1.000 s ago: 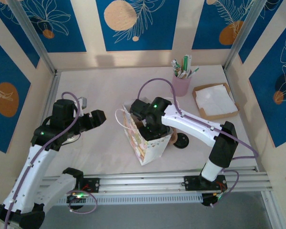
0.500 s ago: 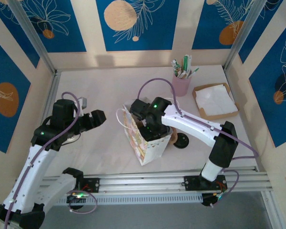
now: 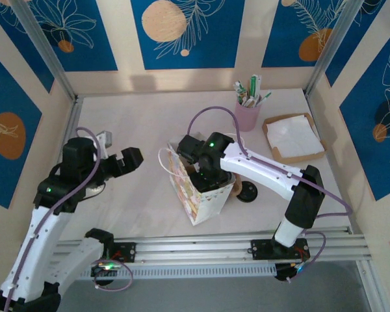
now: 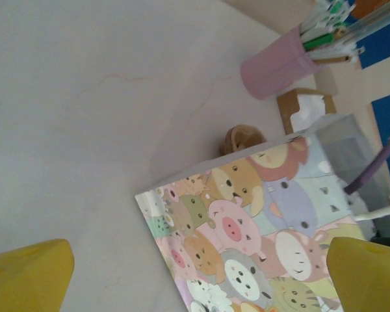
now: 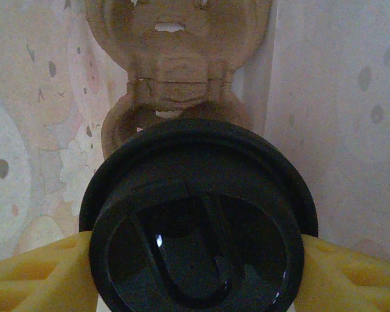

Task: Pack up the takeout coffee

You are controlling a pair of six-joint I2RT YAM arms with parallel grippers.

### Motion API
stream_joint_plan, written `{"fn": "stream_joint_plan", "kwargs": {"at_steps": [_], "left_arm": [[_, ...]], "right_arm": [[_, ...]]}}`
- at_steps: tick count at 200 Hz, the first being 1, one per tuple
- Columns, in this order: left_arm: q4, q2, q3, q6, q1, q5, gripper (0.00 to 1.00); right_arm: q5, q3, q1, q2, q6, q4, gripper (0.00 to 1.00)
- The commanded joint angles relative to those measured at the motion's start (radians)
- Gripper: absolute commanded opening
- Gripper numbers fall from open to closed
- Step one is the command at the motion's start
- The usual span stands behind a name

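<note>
Jaws of the right end effector (image 5: 195, 276) stand partly closed on the takeout coffee (image 5: 194, 224). Its yellow fingers (image 5: 32, 276) press the cup from both sides under the round black lid, low in the right wrist frame. Around the cup we see the faintly printed inner walls of the paper bag (image 3: 198, 198), with a brown moulded-pulp piece (image 5: 175, 58) at upper centre. From above, that arm reaches down into the bag at the middle of the surface (image 3: 143, 117). At left we see the left end effector (image 3: 117, 149) spread wide and holding nothing, pointing toward the bag. A loose black lid (image 3: 249, 192) lies just right of the bag. A pink cup of pens (image 3: 247, 116) and a cardboard tray of napkins (image 3: 292, 138) sit at upper right.
</note>
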Motion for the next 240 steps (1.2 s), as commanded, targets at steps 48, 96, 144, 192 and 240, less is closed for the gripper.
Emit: {"fn": "stream_joint_plan", "kwargs": {"at_steps": [48,96,144,192,240], "left_arm": [[-0.013,-0.048,0.056,0.027,0.007,-0.020,1.00],[-0.013,-0.011,0.083,0.039,-0.030,0.029,1.00],[-0.034,0.051,0.117,0.040,-0.160,-0.030,1.00],[-0.035,0.079,0.110,0.035,-0.229,-0.077,0.97],[-0.018,0.092,0.097,0.030,-0.245,-0.080,0.97]], "right_arm": [[-0.044,0.001,0.005,-0.021,-0.005,-0.016,0.68],[-0.043,0.012,0.006,-0.015,-0.007,-0.022,0.68],[-0.043,0.025,0.012,-0.009,-0.004,-0.031,0.68],[-0.040,0.033,0.016,-0.006,-0.003,-0.040,0.68],[-0.057,0.040,0.017,-0.011,-0.007,-0.045,0.68]]}}
